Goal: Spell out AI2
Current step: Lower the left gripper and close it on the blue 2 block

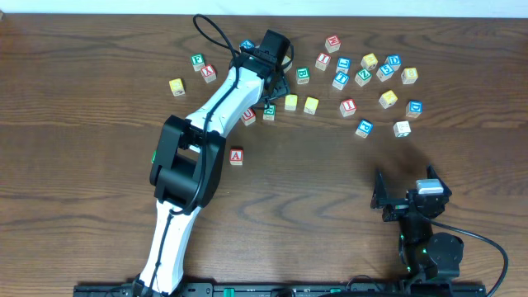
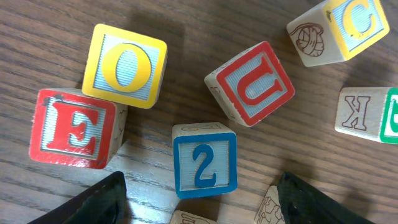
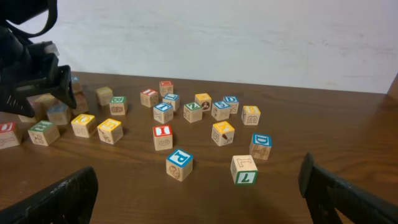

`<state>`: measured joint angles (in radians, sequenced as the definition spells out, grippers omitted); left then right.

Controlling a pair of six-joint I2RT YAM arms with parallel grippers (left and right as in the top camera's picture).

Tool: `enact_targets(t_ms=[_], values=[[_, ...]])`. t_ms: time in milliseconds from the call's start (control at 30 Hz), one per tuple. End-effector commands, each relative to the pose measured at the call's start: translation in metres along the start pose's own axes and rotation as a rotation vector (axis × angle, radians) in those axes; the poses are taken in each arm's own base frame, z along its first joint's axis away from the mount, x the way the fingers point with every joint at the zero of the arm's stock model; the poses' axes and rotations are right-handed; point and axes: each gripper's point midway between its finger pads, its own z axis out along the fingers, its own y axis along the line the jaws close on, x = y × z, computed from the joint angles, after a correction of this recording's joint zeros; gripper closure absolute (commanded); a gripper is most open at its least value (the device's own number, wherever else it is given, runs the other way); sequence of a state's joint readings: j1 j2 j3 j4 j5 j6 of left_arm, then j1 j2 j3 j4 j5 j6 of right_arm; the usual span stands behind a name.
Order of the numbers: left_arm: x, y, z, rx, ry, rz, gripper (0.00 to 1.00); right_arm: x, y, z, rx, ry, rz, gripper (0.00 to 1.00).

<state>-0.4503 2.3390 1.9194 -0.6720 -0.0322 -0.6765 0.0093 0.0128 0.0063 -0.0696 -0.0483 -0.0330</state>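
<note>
Dark wood-grain table [image 1: 74, 124] carries everything, and its cubes lie scattered mostly along the far side. Your left arm [image 1: 216, 106] reaches across to the far centre cluster, where the left gripper [image 2: 202, 186] hangs with its fingers spread apart, gripping nothing. The right gripper [image 3: 196, 177] is held up at the near right, likewise spread and empty. The A cube [image 1: 237, 156] lies alone near the middle of the table, well apart from the rest, and I judge it placed as the first letter. The I cube [image 1: 348, 106] lies in the right-hand scatter, not yet in line. The 2 cube [image 2: 205, 160] lies numeral up just ahead of the gap between the left fingers, touching neither. The step in hand, in my judgement, is the pick of the 2. You need to descend squarely, close on its plain sides, and clear the U cube [image 2: 252, 84] just beside it. Also legible in the left wrist view: a red E [image 2: 74, 127], a yellow O [image 2: 126, 65], a yellow C [image 2: 348, 25], and a dark K [image 2: 360, 112], turned.
</note>
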Motion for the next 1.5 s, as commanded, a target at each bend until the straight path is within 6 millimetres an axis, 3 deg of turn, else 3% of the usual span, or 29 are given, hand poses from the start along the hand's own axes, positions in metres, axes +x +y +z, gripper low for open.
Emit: enact_targets(t_ms=[0,167,367,1033,1467], values=[[-0.0012,-0.0016,0.008,-0.004,-0.002,0.013,0.23,0.0006,-0.0031,-0.0002,0.014,0.001,0.011,0.01],[-0.002,-0.0021,0.008,-0.002,-0.006,0.013,0.24,0.0007,-0.0031,-0.0002,0.014,0.002,0.011,0.01],[-0.0027,-0.0027,0.008,0.001,-0.009,0.013,0.36,0.0007,-0.0031,-0.0002,0.014,0.002,0.011,0.01],[-0.0067,0.0024,0.0081,-0.029,-0.032,0.036,0.36,0.0007,-0.0031,-0.0002,0.014,0.002,0.011,0.01],[0.0024,0.002,0.0161,-0.043,-0.015,0.053,0.36,0.0007,-0.0031,-0.0002,0.014,0.002,0.011,0.01]])
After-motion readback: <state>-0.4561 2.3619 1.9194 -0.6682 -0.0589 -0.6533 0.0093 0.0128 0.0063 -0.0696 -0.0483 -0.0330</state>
